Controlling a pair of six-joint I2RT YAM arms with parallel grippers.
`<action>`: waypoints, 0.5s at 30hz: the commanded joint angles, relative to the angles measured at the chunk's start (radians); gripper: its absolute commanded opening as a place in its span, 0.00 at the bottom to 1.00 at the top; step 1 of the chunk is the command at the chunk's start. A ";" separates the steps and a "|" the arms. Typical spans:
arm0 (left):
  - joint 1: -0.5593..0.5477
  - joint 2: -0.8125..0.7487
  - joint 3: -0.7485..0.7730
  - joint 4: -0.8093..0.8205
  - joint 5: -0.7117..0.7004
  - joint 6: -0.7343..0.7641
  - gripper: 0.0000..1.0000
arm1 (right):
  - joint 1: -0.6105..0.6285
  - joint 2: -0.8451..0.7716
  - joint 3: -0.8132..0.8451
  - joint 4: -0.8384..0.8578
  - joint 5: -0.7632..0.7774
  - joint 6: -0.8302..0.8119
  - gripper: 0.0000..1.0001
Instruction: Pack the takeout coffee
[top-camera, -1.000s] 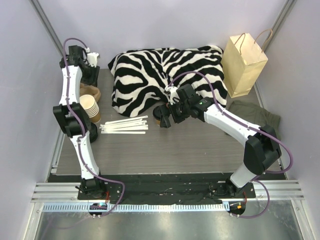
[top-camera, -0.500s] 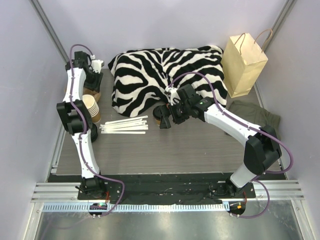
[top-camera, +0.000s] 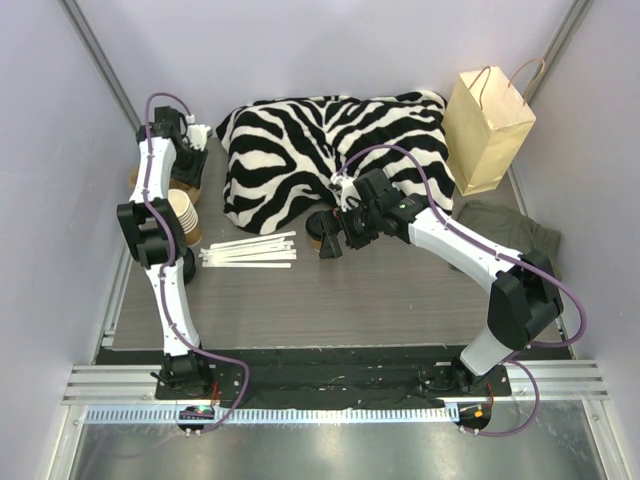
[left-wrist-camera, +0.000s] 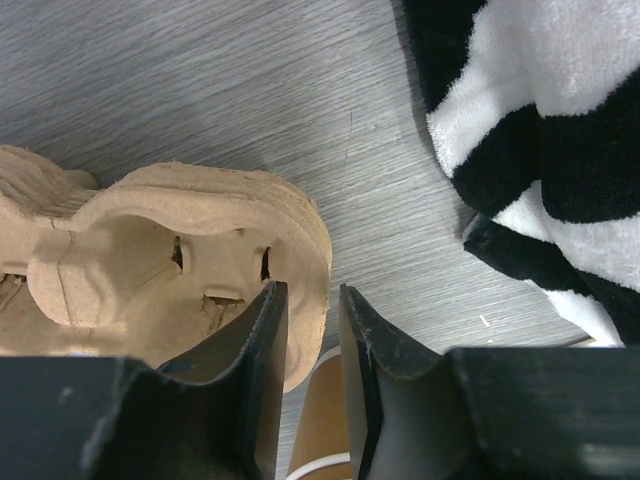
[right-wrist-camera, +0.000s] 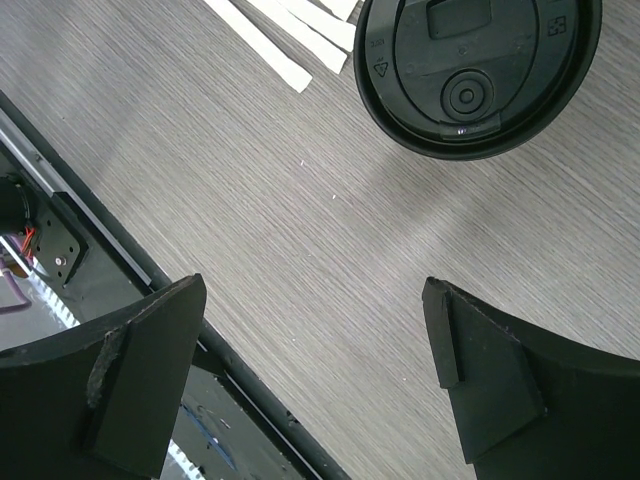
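Note:
The takeout coffee (top-camera: 320, 232), a brown cup under a round black lid (right-wrist-camera: 478, 70), stands mid-table by the zebra blanket. My right gripper (top-camera: 334, 240) hovers right over it, wide open. In the right wrist view the lid lies beyond the right gripper (right-wrist-camera: 320, 370), with nothing between the fingers. My left gripper (top-camera: 188, 158) is at the far left over a stack of moulded pulp cup carriers (left-wrist-camera: 190, 250). Its jaws are narrow and straddle the carrier's rim; the left gripper (left-wrist-camera: 310, 293) leaves a slit of gap beside the right finger.
A stack of lidless paper cups (top-camera: 183, 218) stands near the carriers. White strips (top-camera: 250, 250) lie beside them. The zebra blanket (top-camera: 330, 150) fills the back. A kraft paper bag (top-camera: 487, 130) stands at the back right, with a green cloth (top-camera: 515, 228) in front of it.
The left arm has come down over the carriers, and its jaws have narrowed. The right arm and the coffee have not moved.

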 joint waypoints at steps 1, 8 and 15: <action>-0.003 0.007 0.009 0.022 -0.011 0.022 0.30 | -0.002 -0.026 0.046 0.010 -0.016 0.012 1.00; -0.004 0.014 0.014 0.027 -0.008 0.025 0.25 | -0.008 -0.020 0.046 0.010 -0.021 0.013 1.00; -0.004 0.006 0.024 0.016 0.039 0.026 0.06 | -0.008 -0.018 0.044 0.012 -0.022 0.012 1.00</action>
